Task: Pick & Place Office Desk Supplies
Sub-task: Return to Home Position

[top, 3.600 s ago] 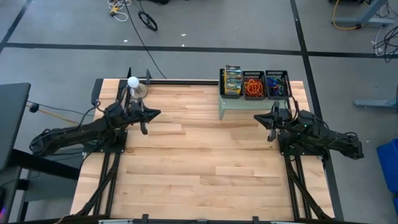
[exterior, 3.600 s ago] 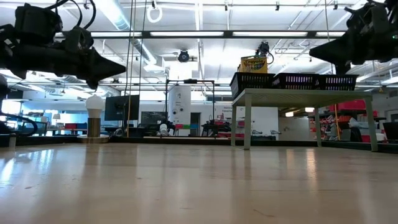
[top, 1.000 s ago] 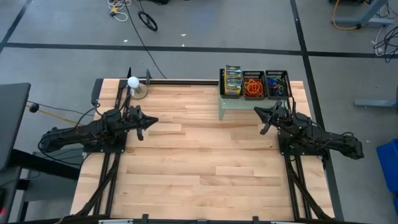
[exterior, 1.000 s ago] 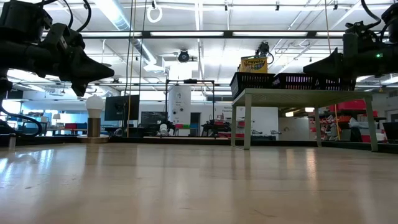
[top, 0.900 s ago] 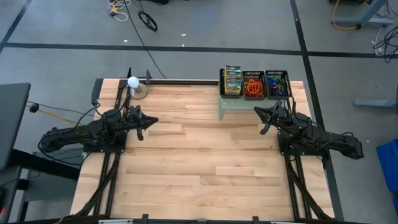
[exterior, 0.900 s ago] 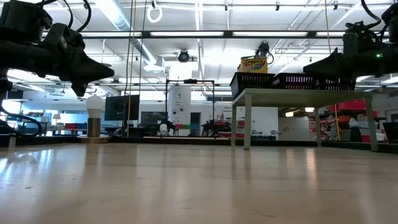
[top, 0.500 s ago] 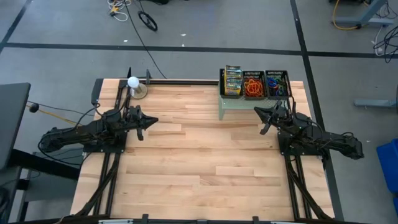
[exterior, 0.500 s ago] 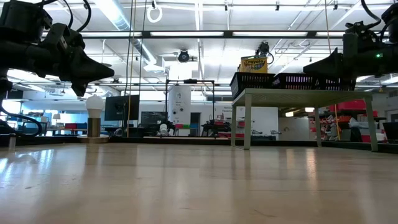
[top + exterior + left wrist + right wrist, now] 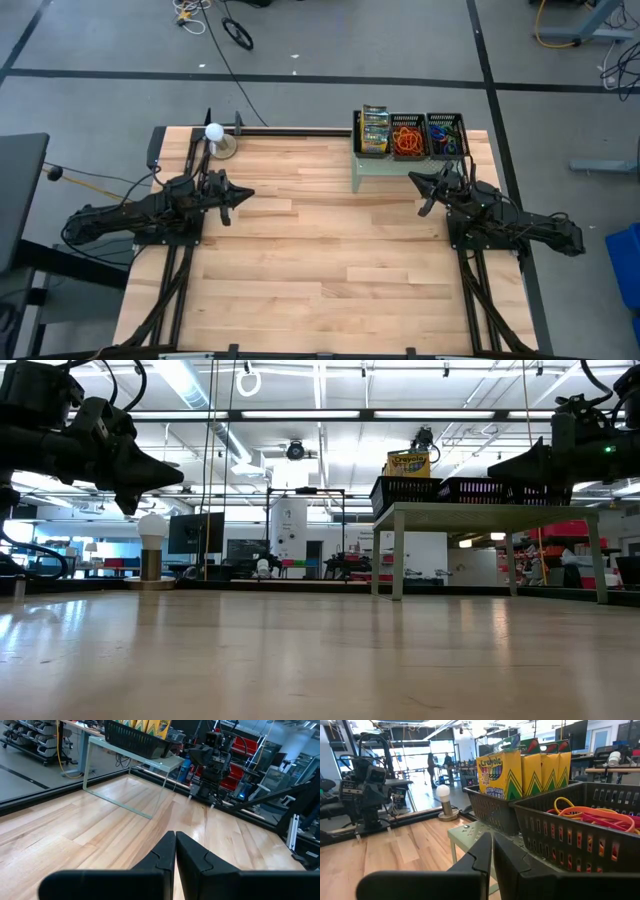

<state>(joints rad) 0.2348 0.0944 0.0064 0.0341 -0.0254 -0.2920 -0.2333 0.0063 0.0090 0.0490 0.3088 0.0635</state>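
Three small black mesh trays stand side by side on a pale green shelf [image 9: 384, 170] at the table's far right. One tray [image 9: 374, 132] holds yellow-and-green crayon boxes [image 9: 506, 767]. The middle tray [image 9: 406, 137] holds orange and red rubber bands [image 9: 580, 815]. The third tray [image 9: 446, 135] holds blue and green bands. My right gripper [image 9: 412, 178] is shut and empty; it hovers level just in front of the shelf's near edge, pointing at the crayon tray [image 9: 492, 810]. My left gripper [image 9: 247, 193], shut and empty, hovers above the table's left half.
A white ball on a stand [image 9: 214, 133] sits at the far left corner, beyond the left arm. The shelf stands on thin legs [image 9: 397, 565] with open space beneath it. Bare wooden tabletop [image 9: 320, 260] lies between and in front of the arms.
Nothing has moved in the last second. Compared with the oldest frames, both grippers hang a little lower; the right one has shifted toward the shelf and the left one toward the near edge.
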